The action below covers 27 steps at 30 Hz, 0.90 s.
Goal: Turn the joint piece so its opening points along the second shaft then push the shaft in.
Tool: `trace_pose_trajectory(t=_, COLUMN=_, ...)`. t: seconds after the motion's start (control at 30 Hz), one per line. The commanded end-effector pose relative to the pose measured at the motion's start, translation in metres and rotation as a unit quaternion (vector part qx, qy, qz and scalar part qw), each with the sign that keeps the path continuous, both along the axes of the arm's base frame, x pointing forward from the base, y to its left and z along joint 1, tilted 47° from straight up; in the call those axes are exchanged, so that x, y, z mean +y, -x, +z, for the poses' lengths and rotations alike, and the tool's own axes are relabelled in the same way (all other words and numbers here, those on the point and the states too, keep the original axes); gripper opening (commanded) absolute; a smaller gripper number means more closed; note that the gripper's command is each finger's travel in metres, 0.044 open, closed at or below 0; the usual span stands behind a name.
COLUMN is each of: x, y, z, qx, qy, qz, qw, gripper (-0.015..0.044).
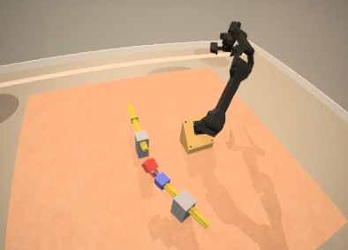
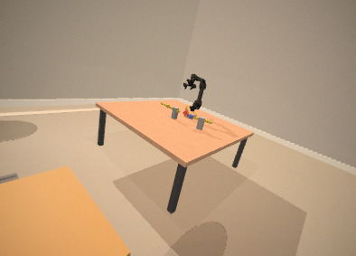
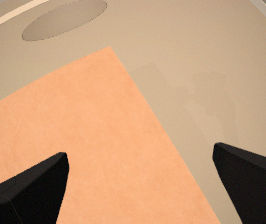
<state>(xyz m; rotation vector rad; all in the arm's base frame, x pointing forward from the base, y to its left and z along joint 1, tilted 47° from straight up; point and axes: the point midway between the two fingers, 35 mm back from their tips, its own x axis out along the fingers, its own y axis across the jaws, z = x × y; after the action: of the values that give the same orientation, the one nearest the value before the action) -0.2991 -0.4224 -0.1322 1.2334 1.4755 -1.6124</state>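
Observation:
Two yellow shafts lie at an angle to each other on the orange table [image 1: 66, 165] [image 2: 149, 124] [image 3: 84, 129]. The near shaft [image 1: 200, 218] runs through a grey block [image 1: 183, 206] [image 2: 200, 123] and ends in a blue piece [image 1: 162, 179] with a red joint piece [image 1: 150, 165] [image 2: 185, 111] on it. The far shaft [image 1: 132, 113] sits in a second grey block [image 1: 141, 143] [image 2: 174, 113], its tip just short of the red piece. My gripper [image 1: 215, 47] [image 2: 186, 84] [image 3: 142, 157] is open and empty. It hangs high above the table's far corner, well away from the shafts.
The arm's tan base [image 1: 196, 138] stands on the table to the right of the shafts. The wrist view shows only the table's corner edge and the floor beyond. A second orange table [image 2: 45, 214] stands in the foreground of the exterior view.

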Motion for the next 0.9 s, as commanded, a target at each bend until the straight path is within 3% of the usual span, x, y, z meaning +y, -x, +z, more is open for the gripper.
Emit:
trace_pose_trajectory(t=0.0, x=0.0, y=0.0, z=0.0, qx=-0.001, qy=-0.001, qz=0.002, qw=1.0, gripper=0.0426)
trace_pose_trajectory(t=0.43, x=-0.011, y=-0.001, z=0.007, qx=-0.045, qy=-0.026, qz=0.081, qw=0.995, gripper=0.044)
trace_pose_trajectory(t=0.87, x=-0.062, y=-0.199, z=0.065, qx=-0.139, qy=-0.016, qz=0.232, qw=0.962, gripper=0.044)
